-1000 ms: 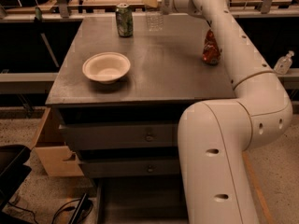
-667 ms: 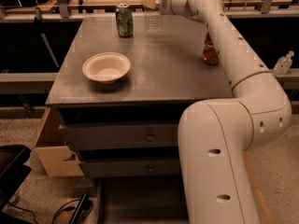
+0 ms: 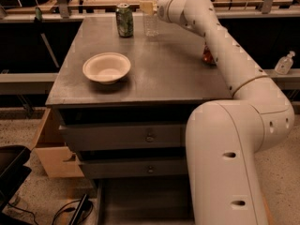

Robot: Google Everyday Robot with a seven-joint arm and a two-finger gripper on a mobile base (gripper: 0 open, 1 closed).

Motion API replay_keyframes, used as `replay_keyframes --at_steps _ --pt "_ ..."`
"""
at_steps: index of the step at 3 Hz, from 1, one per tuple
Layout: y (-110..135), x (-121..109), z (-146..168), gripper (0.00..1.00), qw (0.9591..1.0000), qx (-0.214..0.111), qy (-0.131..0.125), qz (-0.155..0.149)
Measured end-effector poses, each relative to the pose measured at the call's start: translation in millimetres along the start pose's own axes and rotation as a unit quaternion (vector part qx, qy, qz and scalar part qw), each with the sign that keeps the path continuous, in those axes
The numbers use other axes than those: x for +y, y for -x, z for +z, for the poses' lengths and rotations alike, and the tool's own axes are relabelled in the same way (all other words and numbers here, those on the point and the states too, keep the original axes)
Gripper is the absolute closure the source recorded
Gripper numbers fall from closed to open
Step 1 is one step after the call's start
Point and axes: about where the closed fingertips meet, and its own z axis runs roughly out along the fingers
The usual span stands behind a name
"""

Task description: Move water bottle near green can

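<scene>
Tool [image 3: 148, 6] — lower now, clamped on water bottle [image 3: 150, 25]

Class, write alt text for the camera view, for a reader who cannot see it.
A white robot arm reaches across a grey table, its gripper closed on a clear water bottle upright just right of a green can at the far edge. A white bowl sits nearer, left of centre.

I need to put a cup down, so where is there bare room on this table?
Bare: the middle and front right, between the bowl and the arm; also the back-left corner beside the green can. Crowded: the back edge, where the end effector grips the water bottle by the can.
</scene>
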Motion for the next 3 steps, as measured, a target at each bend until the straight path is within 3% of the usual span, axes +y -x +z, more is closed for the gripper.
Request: replay_keyframes --at_steps 3 --pt "-30 11 -19 1.0 0.9989 -0.039 -0.014 -0.021"
